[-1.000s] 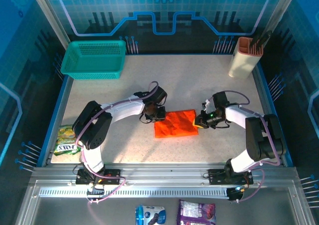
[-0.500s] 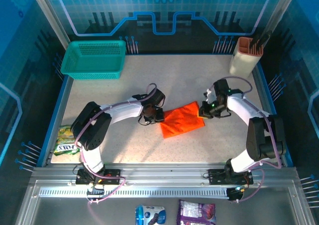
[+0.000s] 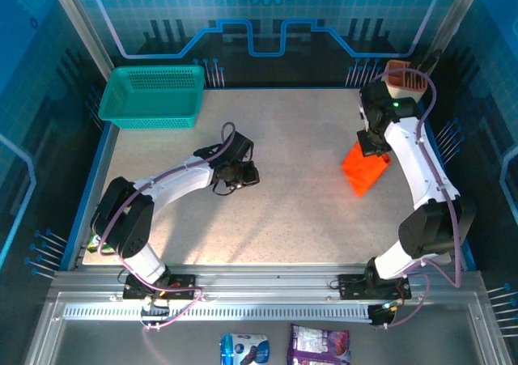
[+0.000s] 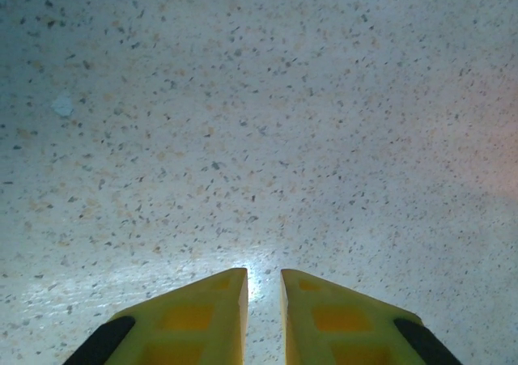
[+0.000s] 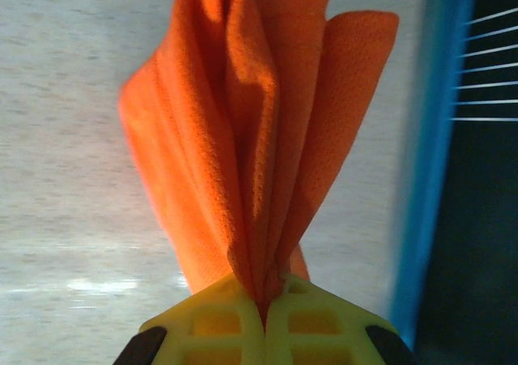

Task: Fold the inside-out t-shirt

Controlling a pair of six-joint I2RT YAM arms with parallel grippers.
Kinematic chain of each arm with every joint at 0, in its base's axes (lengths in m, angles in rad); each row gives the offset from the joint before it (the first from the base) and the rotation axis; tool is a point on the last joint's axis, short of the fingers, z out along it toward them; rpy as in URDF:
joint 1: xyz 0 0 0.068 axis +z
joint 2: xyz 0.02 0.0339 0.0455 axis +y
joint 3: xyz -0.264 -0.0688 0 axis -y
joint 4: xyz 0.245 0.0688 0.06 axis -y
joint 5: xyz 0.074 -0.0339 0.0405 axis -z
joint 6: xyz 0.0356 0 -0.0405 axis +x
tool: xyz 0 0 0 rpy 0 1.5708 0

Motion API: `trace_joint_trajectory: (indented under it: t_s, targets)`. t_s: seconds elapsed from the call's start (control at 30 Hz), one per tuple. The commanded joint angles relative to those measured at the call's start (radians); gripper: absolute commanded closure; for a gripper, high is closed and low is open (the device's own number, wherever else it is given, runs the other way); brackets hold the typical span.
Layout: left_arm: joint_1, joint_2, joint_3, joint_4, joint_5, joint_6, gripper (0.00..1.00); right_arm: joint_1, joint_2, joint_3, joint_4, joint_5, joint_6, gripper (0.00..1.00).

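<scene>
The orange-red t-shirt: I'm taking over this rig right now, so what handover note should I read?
Left gripper: slightly open, empty, low over the bare speckled table, centre-left.
Right gripper: shut on the thin orange-red t-shirt, which hangs in folded layers near the table's right edge.
Done: shirt gathered into a compact multi-layer bundle.
Left: probably lay it flat and check the fold is neat; whether it is inside-out cannot be told.

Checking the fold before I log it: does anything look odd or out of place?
Yes. The t-shirt is not flat on the table: it dangles bunched from the shut right hand, near the right edge. The left hand is empty.
</scene>
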Motion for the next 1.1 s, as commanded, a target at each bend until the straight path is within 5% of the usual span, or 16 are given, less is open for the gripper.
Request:
trace_joint_trajectory:
  t_s: [0.0, 0.23, 0.47, 0.8, 0.97, 1.07]
  targets:
    - [0.011, -0.044, -0.036, -0.014, 0.001, 0.000, 0.81, 0.049, -0.007, 0.051, -0.112, 0.215, -0.081, 1.00]
    - [0.053, -0.103, -0.135, 0.014, 0.012, -0.030, 0.80, 0.343, 0.116, -0.070, -0.085, 0.033, 0.161, 1.00]
    - [0.115, -0.226, -0.220, -0.008, -0.013, -0.024, 0.80, 0.667, 0.486, 0.013, 0.065, -0.281, 0.472, 1.00]
    - [0.152, -0.329, -0.281, -0.036, -0.032, -0.015, 0.79, 0.758, 0.677, 0.155, 0.351, -0.548, 0.625, 1.00]
    - [0.151, -0.344, -0.280, -0.031, -0.012, -0.022, 0.76, 0.738, 0.600, 0.112, 0.549, -0.737, 0.664, 0.62]
    - [0.153, -0.350, -0.271, -0.029, 0.000, -0.023, 0.75, 0.698, 0.478, 0.010, 0.691, -0.875, 0.688, 0.53]
